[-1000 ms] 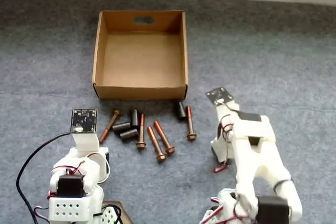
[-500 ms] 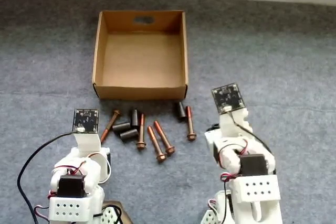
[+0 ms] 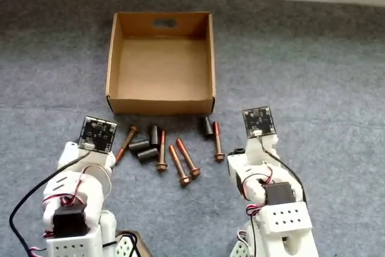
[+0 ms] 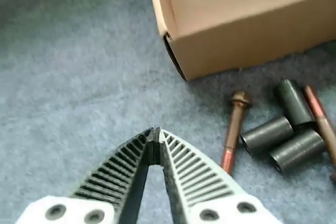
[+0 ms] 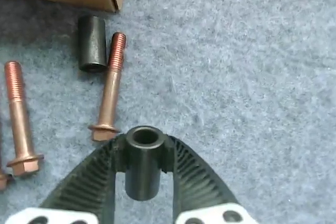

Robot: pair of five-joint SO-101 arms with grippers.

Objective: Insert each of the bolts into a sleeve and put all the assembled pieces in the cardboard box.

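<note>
Several copper bolts and dark sleeves lie on the grey carpet in front of the cardboard box. My right gripper is shut on a dark sleeve, held just off the carpet to the right of the pile. A bolt and a loose sleeve lie just ahead of it. My left gripper is shut with nothing in it, over bare carpet left of a bolt and three sleeves.
The box stands open-topped with nothing inside, its front wall right behind the pile. Its corner is close ahead of the left gripper. Bare carpet spreads to the right and far left.
The right arm has lifted its gripper a little and drawn slightly back. The left arm has leaned a little to the left and forward.
</note>
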